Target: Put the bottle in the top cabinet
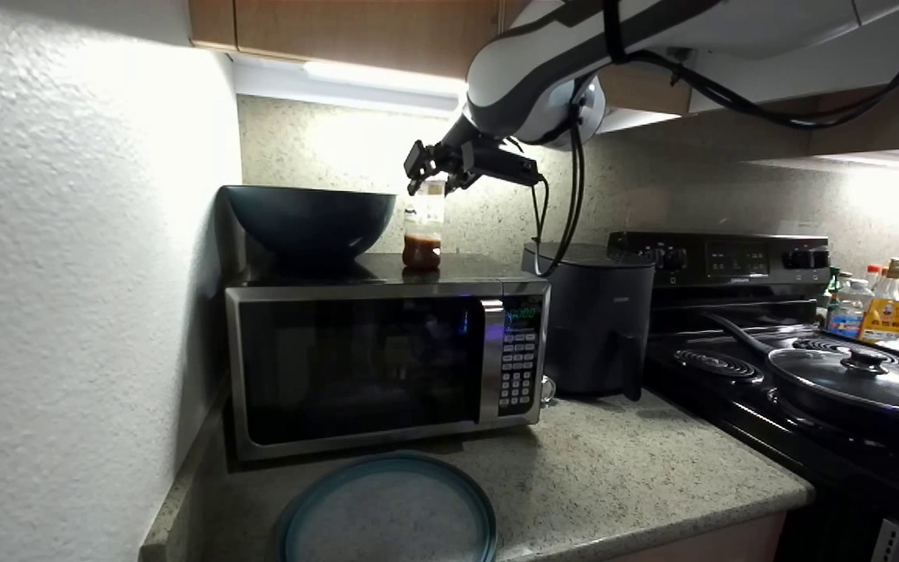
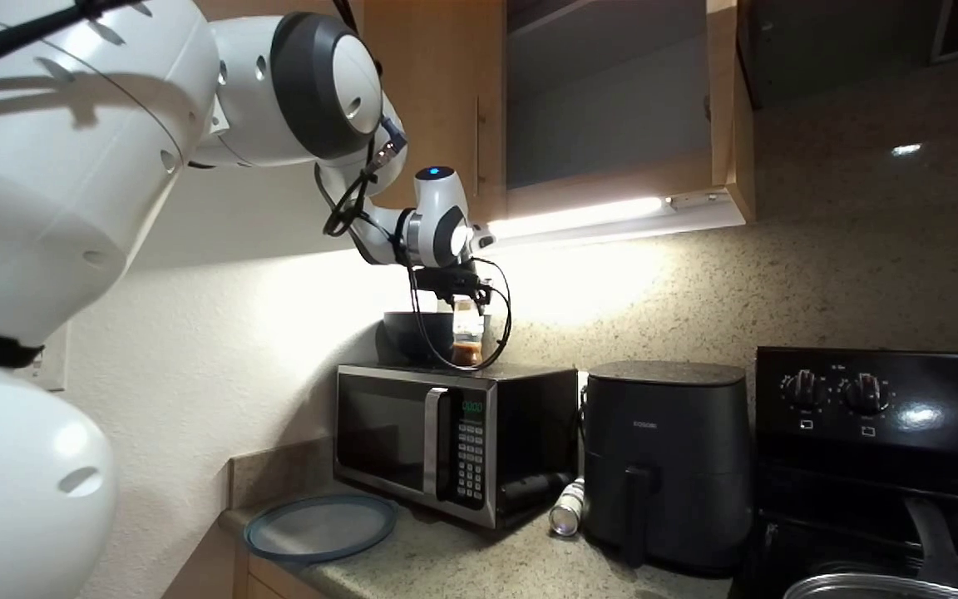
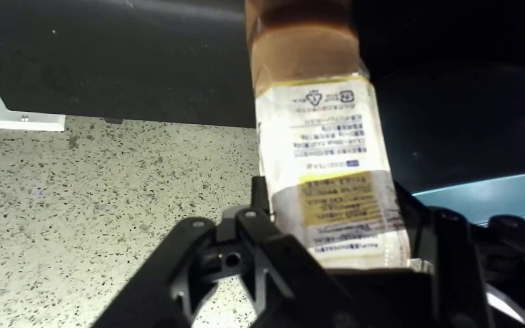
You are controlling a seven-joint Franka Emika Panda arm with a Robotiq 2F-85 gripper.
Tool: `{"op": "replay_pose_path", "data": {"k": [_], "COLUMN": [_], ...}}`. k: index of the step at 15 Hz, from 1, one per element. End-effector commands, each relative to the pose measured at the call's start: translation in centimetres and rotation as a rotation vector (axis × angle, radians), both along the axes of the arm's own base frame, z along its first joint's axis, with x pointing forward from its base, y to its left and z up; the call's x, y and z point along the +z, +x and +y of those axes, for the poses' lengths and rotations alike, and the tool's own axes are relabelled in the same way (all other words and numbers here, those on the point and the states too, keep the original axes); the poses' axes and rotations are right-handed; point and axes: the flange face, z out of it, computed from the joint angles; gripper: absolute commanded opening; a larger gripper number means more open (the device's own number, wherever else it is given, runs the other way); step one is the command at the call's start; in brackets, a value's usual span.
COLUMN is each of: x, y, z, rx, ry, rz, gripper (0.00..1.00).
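Observation:
The bottle (image 1: 422, 251), clear with amber-brown liquid low in it, is upright on the microwave top. It also shows in an exterior view (image 2: 467, 353). Its base touches the microwave. My gripper (image 1: 432, 186) is around its upper part, and the cap is hidden by the gripper. In the wrist view, the fingers (image 3: 334, 196) lie against both sides of the labelled bottle (image 3: 317, 127). The brown wooden top cabinet (image 1: 364, 31) is above, with a light strip underneath. In an exterior view, a grey interior shows beside its wooden panel (image 2: 433, 91).
The microwave (image 1: 371, 367) carries a dark bowl (image 1: 309, 222) close to the bottle, by the left wall. A black air fryer (image 1: 598, 320) stands beside the microwave. A round blue-rimmed lid (image 1: 391, 507) lies on the counter. The stove holds a covered pan (image 1: 859, 390). Arm cables hang in a loop.

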Motion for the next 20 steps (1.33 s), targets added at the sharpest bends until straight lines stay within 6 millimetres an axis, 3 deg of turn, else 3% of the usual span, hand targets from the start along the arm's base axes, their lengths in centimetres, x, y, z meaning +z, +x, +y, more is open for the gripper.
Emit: {"op": "replay_pose_path", "data": {"k": [1, 3, 5, 14, 15, 16, 20], "x": [0.5, 0.6, 1.1, 5.6, 4.9, 5.4, 4.5], "y": [0.3, -0.3, -1.7, -12.7, -9.0, -9.8, -9.3], "z": [-0.1, -0.6, -1.6, -8.7, -8.2, -8.4, -8.0], "rx": [0.010, -0.022, -0.070, -0.379, -0.331, -0.337, -0.332], "ry": [0.004, 0.000, -0.012, 0.067, 0.039, 0.043, 0.039], "rz": [0.003, 0.052, 0.112, 0.336, 0.313, 0.315, 0.326], "gripper": [0.34, 0.27, 0.26, 0.26, 0.26, 0.51, 0.51]}}
